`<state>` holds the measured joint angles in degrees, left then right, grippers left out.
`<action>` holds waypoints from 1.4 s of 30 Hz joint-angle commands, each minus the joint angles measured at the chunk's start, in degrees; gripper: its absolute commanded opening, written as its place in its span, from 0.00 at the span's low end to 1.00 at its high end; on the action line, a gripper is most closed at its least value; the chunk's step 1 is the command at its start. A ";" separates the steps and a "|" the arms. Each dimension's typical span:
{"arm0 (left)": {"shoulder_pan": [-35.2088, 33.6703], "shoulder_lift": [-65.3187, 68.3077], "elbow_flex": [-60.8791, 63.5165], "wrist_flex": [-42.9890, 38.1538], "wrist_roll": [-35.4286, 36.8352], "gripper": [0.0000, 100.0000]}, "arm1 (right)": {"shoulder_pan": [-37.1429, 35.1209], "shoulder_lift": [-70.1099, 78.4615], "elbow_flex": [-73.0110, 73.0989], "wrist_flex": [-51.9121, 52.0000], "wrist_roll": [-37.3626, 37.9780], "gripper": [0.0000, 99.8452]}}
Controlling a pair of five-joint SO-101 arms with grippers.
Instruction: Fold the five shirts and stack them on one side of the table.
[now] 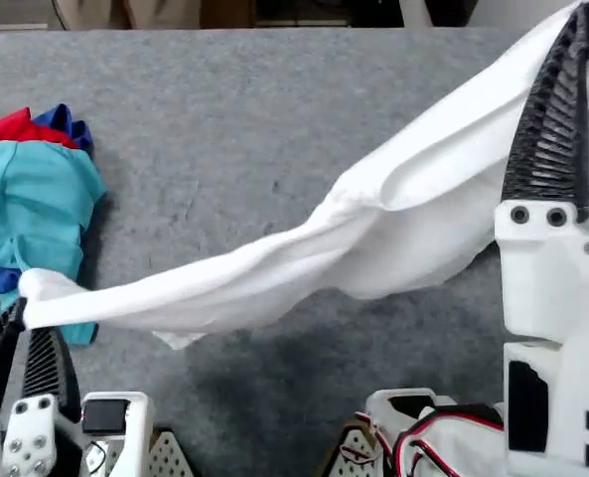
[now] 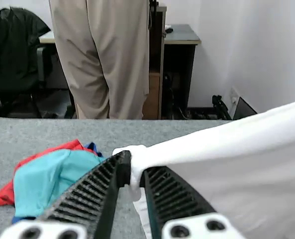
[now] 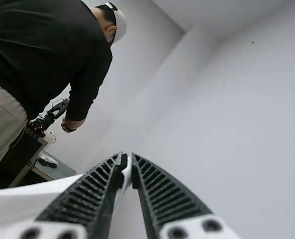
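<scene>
Up close at the lower right of the high view sits the right arm [image 1: 557, 298], and its right gripper [image 1: 584, 25] pokes into the upper right corner, jaws pinched together on one end of the white shirt [image 1: 373, 238]. Down at the lower left, the left gripper [image 1: 21, 318] has its jaws clamped on the other end, a little knot of fabric bunched between them. So the shirt hangs as a long sagging band across the frame, lower left to upper right, clear of the table [image 1: 224, 119] along most of its length. My read: they hold it by two ends like this to pull it out and open before laying it flat for a fold.

Over at the left edge lies the heap of other garments, not yet folded: a teal shirt [image 1: 36, 199] on top, a red shirt [image 1: 11, 127] and a blue shirt [image 1: 66, 119] peeking out behind it, all crumpled together. That looks like plenty of work left.

Underfoot it's a grey, felt-like cover, soft and matte. Beyond the table's far edge, in the left wrist view, stand a dark desk [image 2: 179, 35], a black chair [image 2: 13, 45] at the upper left and a plain white wall [image 2: 246, 50] at the right.
</scene>
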<state>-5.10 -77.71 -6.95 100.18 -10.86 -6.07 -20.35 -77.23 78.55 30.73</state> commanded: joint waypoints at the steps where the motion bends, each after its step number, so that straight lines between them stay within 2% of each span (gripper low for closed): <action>1: -0.53 5.67 -7.47 0.53 -1.14 0.02 | -0.66 0.22 0.31 0.00 0.62 0.00; 6: -0.53 12.62 -17.05 0.53 -0.79 0.02 | -0.84 0.04 0.31 0.62 0.18 0.00; 13: -0.79 14.64 -22.68 0.62 -0.79 0.02 | -0.92 -0.04 -0.04 4.04 0.09 0.00; 18: -9.23 14.55 -25.49 0.62 -1.05 0.02 | -0.92 -0.84 0.04 3.96 0.09 0.00; 22: -11.52 13.76 -29.27 0.62 -1.05 0.02 | -0.92 -3.12 0.22 4.04 0.09 0.00; 35: -12.13 6.37 -22.77 0.62 -1.14 0.02 | -0.92 -3.65 1.01 5.71 0.18 0.00; 42: -11.96 6.46 -20.84 0.44 -0.79 0.02 | -5.23 -3.74 9.63 5.36 0.70 0.00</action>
<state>-16.70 -72.18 -28.66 100.18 -11.30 -9.93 -24.13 -70.46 84.44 30.81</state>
